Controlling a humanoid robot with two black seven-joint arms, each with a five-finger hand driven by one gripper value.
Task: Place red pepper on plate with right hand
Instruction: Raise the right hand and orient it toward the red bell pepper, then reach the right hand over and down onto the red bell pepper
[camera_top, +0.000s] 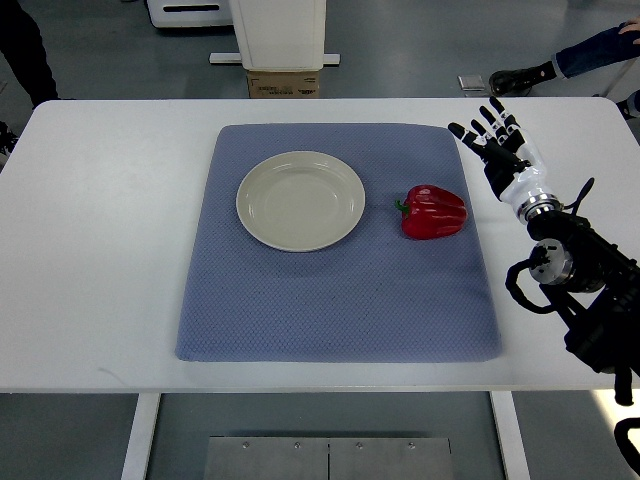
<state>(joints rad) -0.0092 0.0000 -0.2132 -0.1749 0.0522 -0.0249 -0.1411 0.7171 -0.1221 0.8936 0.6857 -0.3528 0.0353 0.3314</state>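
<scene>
Your right hand (497, 140) hovers with fingers spread, holding nothing, over the worktop (100, 250) beside the mat (330, 290). The pepper (433, 211) lies on the mat, near the hand, right of the plate (300, 200).

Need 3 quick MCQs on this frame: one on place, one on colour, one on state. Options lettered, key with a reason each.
1. Where does the red pepper lie?
A. on the plate
B. on the blue mat, right of the plate
C. on the bare table

2. What colour is the plate?
A. off-white
B. black
C. green

3. What is the state of the right hand?
A. shut on the pepper
B. open, holding nothing
C. resting on the plate

Key: 1 B, the pepper rests on the blue mat beside the plate, apart from it. 2 A, the plate is pale cream. 3 B, the fingers are spread, clear of the pepper.
</scene>
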